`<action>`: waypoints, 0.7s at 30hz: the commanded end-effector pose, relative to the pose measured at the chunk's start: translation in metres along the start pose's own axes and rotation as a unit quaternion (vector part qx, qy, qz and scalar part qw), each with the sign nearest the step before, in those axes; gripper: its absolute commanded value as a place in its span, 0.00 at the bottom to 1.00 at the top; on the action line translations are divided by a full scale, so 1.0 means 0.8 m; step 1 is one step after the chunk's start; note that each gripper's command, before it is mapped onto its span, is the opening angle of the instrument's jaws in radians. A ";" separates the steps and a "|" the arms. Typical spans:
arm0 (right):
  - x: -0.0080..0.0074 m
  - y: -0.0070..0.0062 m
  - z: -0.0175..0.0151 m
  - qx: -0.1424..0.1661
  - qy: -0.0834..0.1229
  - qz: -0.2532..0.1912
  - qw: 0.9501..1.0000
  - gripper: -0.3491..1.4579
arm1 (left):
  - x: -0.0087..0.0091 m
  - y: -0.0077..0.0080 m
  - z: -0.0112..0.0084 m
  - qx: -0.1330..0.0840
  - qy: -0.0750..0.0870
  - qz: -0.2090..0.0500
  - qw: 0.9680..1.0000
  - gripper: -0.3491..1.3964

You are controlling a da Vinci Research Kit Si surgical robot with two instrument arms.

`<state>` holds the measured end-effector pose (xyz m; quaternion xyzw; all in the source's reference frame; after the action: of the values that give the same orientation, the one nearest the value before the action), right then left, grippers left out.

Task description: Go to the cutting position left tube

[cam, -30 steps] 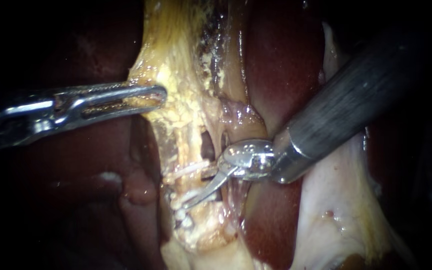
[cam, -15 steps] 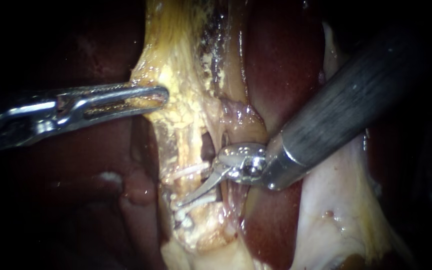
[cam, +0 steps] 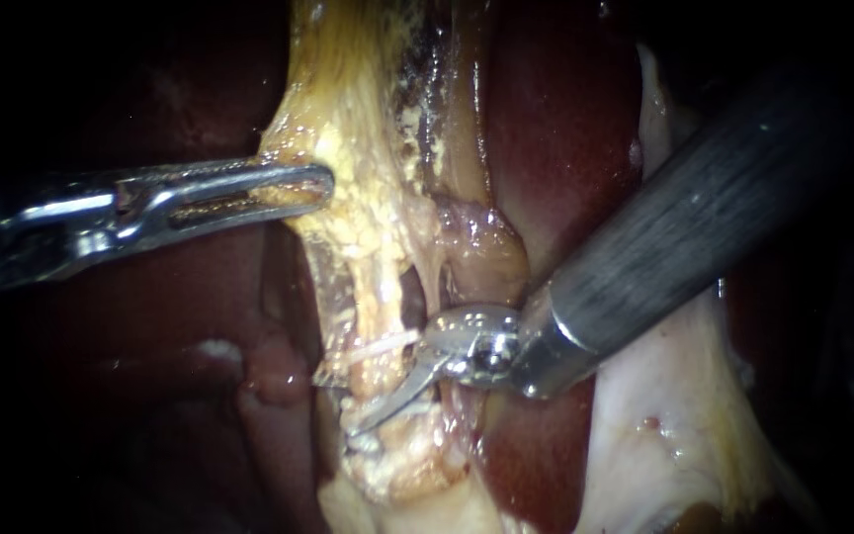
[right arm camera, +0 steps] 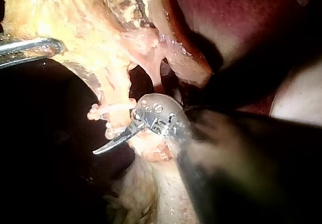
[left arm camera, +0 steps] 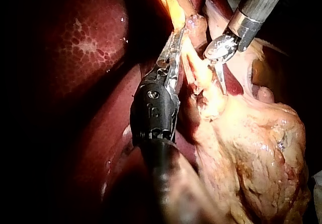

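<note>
The left tube [cam: 373,297] is a yellowish stalk with a white clip [cam: 380,344] across it and more clips [cam: 360,437] lower down. My right instrument [cam: 363,420] enters from the upper right, its jaws open. One curved blade lies across the front of the tube between the clips, and the other is hidden behind it. In the right wrist view that blade [right arm camera: 113,143] sits just under the clip [right arm camera: 113,108]. My left instrument [cam: 316,186] is shut on the yellow fatty tissue [cam: 348,148] above.
Dark red liver [cam: 555,129] lies behind and beside the stalk. A second tube [cam: 447,287] runs right of a small window [cam: 410,297]. Pale membrane [cam: 664,396] spreads under the right shaft. A bulky yellow fatty mass [left arm camera: 251,153] lies beside the left instrument [left arm camera: 176,38].
My right instrument has slid a little left and down along the tube, so its blade tip sits lower against the clipped stalk. The left instrument holds still.
</note>
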<state>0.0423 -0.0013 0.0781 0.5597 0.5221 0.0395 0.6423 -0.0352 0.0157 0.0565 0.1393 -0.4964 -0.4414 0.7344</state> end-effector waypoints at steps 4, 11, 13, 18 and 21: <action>0.0001 0.0003 0.0000 -0.003 0.001 0.006 1.000 0.84 | 0.0001 0.0000 0.0001 -0.001 0.000 0.000 1.000 0.00; -0.0001 0.0005 -0.0003 -0.005 0.002 0.006 1.000 0.84 | 0.0001 0.0000 0.0001 -0.001 0.000 0.000 1.000 0.00; -0.0001 0.0005 -0.0003 -0.005 0.002 0.009 1.000 0.84 | 0.0001 0.0000 0.0001 -0.001 0.000 0.000 1.000 0.00; -0.0001 0.0006 -0.0003 -0.006 0.003 0.009 1.000 0.84 | 0.0002 -0.0001 0.0001 -0.001 0.000 0.000 1.000 0.00; -0.0001 0.0006 -0.0004 -0.006 0.003 0.009 1.000 0.84 | 0.0002 0.0000 0.0001 -0.001 0.000 0.000 1.000 0.00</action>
<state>0.0423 -0.0010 0.0786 0.5604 0.5184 0.0500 0.6440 -0.0353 0.0156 0.0566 0.1384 -0.4962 -0.4419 0.7344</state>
